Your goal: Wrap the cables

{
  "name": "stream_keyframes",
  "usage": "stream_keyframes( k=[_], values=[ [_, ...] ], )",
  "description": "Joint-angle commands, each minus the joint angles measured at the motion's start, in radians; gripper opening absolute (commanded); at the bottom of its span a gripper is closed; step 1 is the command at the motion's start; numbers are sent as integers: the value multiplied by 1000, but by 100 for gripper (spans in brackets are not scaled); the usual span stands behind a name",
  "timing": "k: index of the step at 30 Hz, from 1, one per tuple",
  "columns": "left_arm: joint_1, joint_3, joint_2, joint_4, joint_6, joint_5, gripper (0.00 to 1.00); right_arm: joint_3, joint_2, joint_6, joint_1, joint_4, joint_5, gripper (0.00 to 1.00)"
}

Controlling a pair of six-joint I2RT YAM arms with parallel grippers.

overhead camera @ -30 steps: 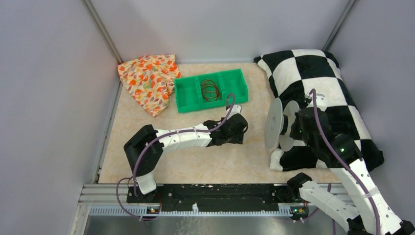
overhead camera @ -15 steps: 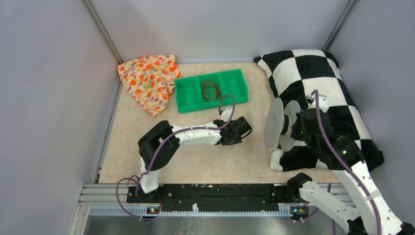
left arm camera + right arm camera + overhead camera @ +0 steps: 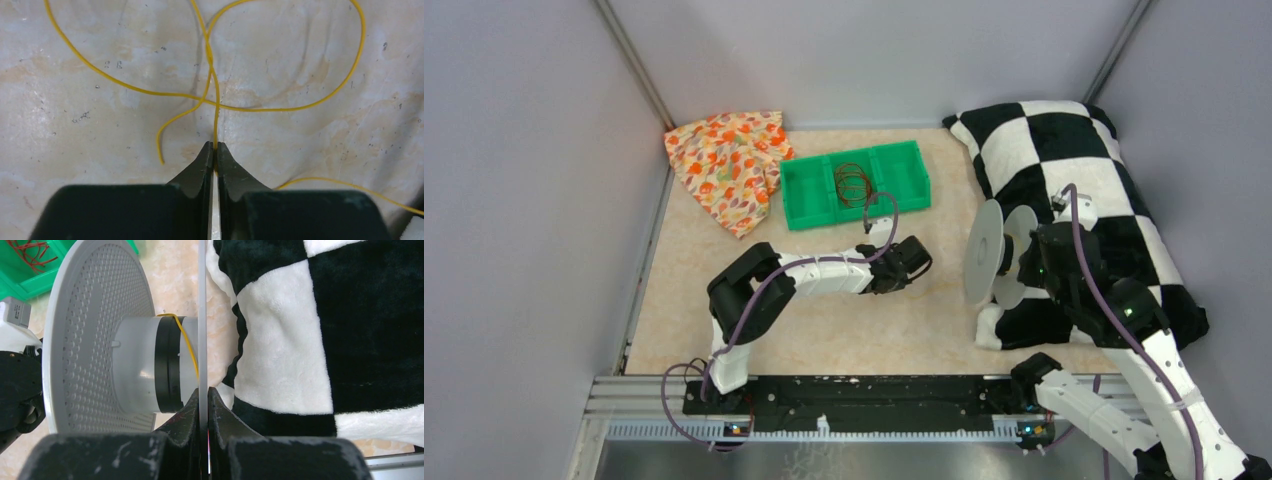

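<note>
Cable (image 3: pixel 216 115) is pinched between the closed left fingers (image 3: pixel 207 161); that arm's elbow (image 3: pixel 736 290) has folded inward this past second. Right fingers (image 3: pixel 192 406) clamp the spool (image 3: pixel 95 340) by its rim, and winding looks barely begun.
</note>
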Motion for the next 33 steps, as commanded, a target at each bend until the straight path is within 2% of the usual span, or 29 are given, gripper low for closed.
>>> stream_keyframes(
  k=[1, 11, 17, 24, 27, 33],
  values=[
    [-3, -8, -9, 57, 39, -32, 2, 24, -2, 20, -2, 81, 1, 0],
    [-34, -111, -210, 156, 242, -24, 0, 31, 74, 14, -2, 118, -1, 0],
    [-33, -119, -347, 200, 362, 6, 0, 117, 167, -100, -12, 196, 50, 0],
    [-31, -96, -515, 304, 600, 98, 0, 179, 267, -141, -113, 294, -98, 0],
    [-32, -100, -521, 297, 678, 124, 0, 222, 317, -126, -164, 311, -166, 0],
    [-65, -34, -488, 231, 669, 114, 0, 243, 375, -68, -180, 386, -209, 0]
  ],
)
